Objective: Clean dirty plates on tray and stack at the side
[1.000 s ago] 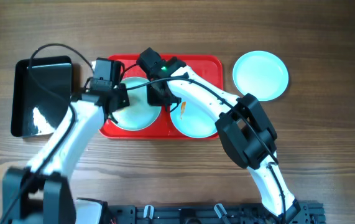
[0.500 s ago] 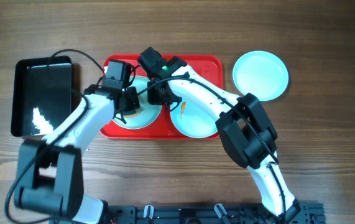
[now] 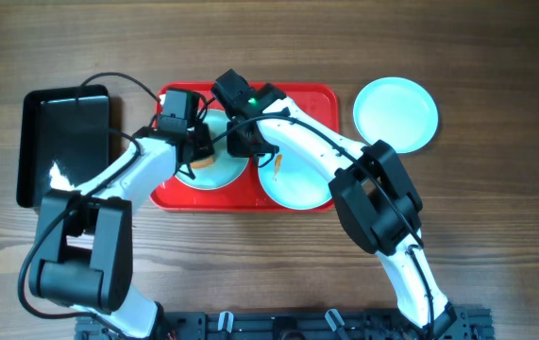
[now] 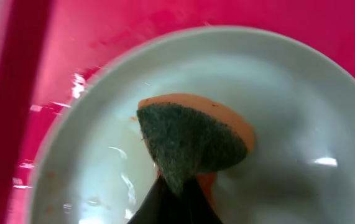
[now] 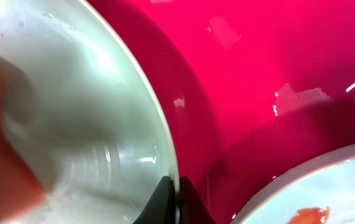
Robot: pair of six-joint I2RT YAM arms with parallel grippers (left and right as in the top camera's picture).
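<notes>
— Entry one, left claw (image 4: 176, 198): clamped on orange sponge with dark green scouring face (image 4: 193, 140), orange face pressed into round pale blue-white plate (image 4: 301, 124) for scrubbing.
— And right claw (image 5: 178, 194)?
— Pinched together on that same plate's rim, probably to stop it sliding under the sponge.
— Plate's location?
— Left half of large red plastic tray (image 3: 321, 97). Just beside it on the tray, second like plate (image 3: 288, 184) with orange-red smear (image 3: 277, 166), seemingly awaiting its turn.
— Farther out?
— On wooden table (image 3: 496, 236) right of the tray, third plate (image 3: 395, 114), no smear visible: likely start of the stack. Left of the tray, glossy black tray (image 3: 61, 142).
</notes>
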